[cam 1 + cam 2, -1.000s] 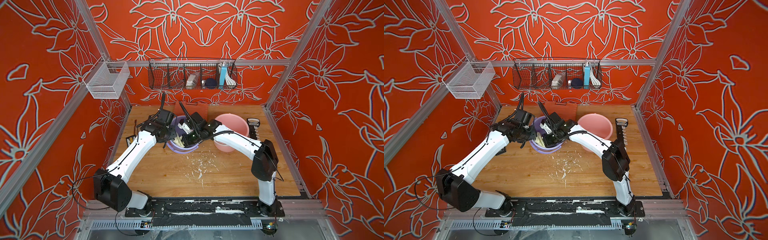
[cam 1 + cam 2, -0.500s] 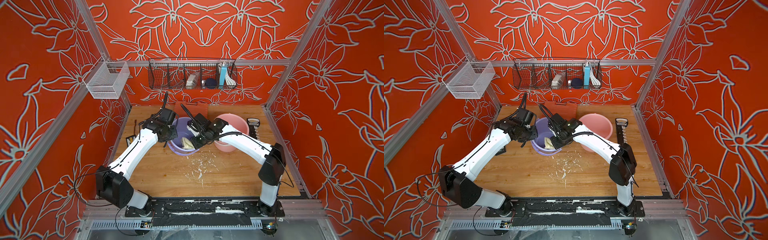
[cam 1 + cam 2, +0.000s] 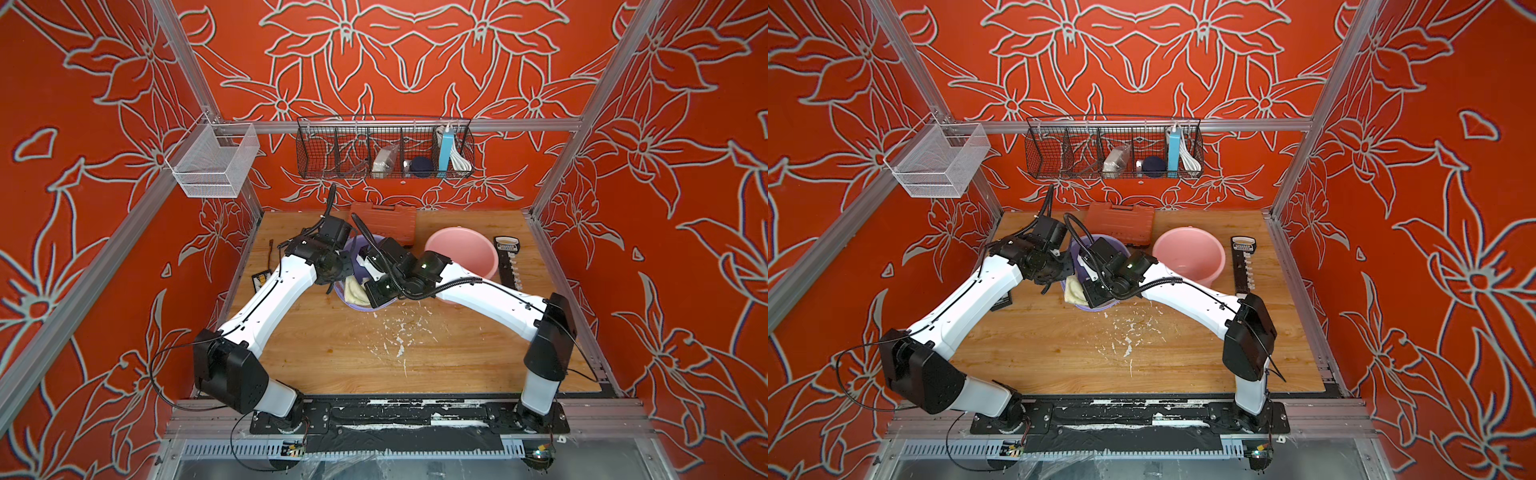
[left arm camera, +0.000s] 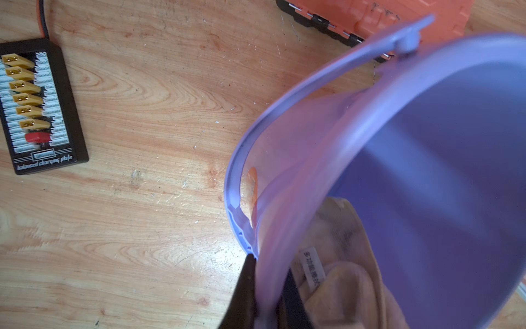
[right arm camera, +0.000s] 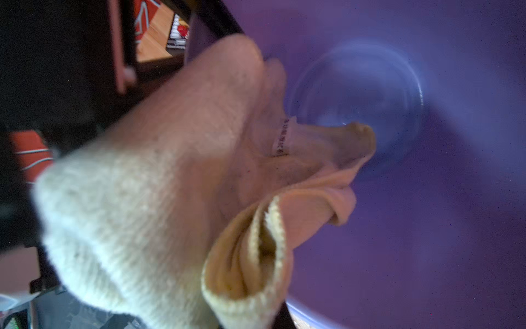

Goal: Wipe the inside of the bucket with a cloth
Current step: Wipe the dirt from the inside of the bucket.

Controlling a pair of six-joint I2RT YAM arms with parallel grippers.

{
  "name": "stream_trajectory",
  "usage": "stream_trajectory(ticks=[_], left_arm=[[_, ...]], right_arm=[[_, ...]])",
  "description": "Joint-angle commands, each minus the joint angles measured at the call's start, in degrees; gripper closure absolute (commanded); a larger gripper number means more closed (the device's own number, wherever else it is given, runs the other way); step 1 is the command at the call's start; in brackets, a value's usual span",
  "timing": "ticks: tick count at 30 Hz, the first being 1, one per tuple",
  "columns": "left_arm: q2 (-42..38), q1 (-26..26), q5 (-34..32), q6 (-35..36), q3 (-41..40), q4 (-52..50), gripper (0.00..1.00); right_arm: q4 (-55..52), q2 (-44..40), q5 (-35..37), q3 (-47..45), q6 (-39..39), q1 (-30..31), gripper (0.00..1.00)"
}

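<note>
I stood by and saw a lilac plastic bucket [image 3: 353,305] [image 3: 1079,306] near the back of the wooden table [image 3: 374,361], with both robot arms bent in over it. The left gripper [image 4: 267,299] had its jaws pinched tight on the bucket's thin wall at the rim. One black finger [image 4: 244,287] was on the outside and the other was on the inside. The bucket's thin lilac handle [image 4: 284,94] hung down around the outside. The right gripper [image 3: 374,293] reached into the bucket's mouth with its jaws closed on a cream-beige fuzzy cloth [image 3: 355,291] [image 5: 156,199]. (The cloth was bunched up over the finger tips, so I could not see them.) The cloth was inside the bucket, lying against the wall close to where the left gripper pinched. A loose end of it pointed toward the round bottom. It had grey smudges and a small white tag [image 5: 280,139] with tiny print. In the left wrist view the cloth [image 4: 341,284] showed through the open mouth, just inside the rim. A pink plastic bucket [image 3: 461,249] stood upright just beside the lilac one, on the right arm's side. An orange plastic tool case [image 3: 386,220] lay flat behind both buckets. A black charging board [image 4: 37,105] with yellow plugs lay on the table on the left arm's side. White flecks [image 3: 399,336] were scattered on the wood in front of the buckets. A black wire basket [image 3: 384,147] with some small things in it hung on the back wall.
</note>
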Motion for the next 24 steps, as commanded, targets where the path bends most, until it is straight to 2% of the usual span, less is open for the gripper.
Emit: stream_trajectory(ticks=[1,3,6,15,19,24], left_arm=[[0.42,0.44,-0.63,-2.80,0.45,4.23,1.00],[0.39,0.44,-0.74,-2.84,0.26,4.44,1.00],[0.46,0.44,-0.61,-3.21,0.50,4.62,1.00],[2.22,0.72,-0.22,-3.04,3.23,3.42,1.00],[3.51,0.83,0.70,-3.11,4.73,2.08,1.00],[3.08,0.94,1.54,-2.73,4.49,2.18,1.00]], right_arm=[[5.73,0.97,-6.21,-2.31,4.11,1.80,1.00],[8.09,0.03,-6.26,-4.15,5.16,2.20,1.00],[5.25,0.07,-4.33,-5.53,4.51,2.33,1.00],[2.03,-8.89,8.47,-18.94,3.38,2.42,1.00],[-0.01,-11.35,14.14,-20.78,2.75,2.42,1.00],[-4.76,-11.17,22.17,-18.56,1.85,1.43,1.00]])
